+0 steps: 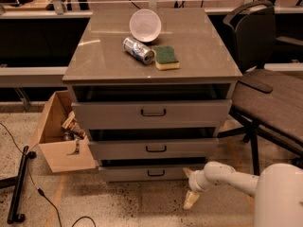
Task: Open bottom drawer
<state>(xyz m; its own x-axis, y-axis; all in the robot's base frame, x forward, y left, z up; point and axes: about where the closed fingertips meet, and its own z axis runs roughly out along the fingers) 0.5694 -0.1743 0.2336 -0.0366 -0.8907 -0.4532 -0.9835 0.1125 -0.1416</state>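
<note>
The grey cabinet point(80, 72) has three drawers. The bottom drawer point(123, 173) is the thinnest front, near the floor, with a small black bar handle point(155, 173). It stands about flush under the middle drawer point(118, 150). My gripper point(189, 187) is low at the right end of the bottom drawer's front, to the right of its handle and apart from it. Its two cream fingers are spread, one up by the drawer and one point(191, 201) down toward the floor, with nothing between them. The white arm point(236, 178) comes in from the lower right.
A white bowl point(145, 24), a can point(138, 50) and a green sponge point(166, 57) lie on the cabinet top. An open cardboard box point(59, 152) stands on the floor at the left. A dark chair point(270, 96) is at the right. A black stand and cable point(19, 183) lie on the floor.
</note>
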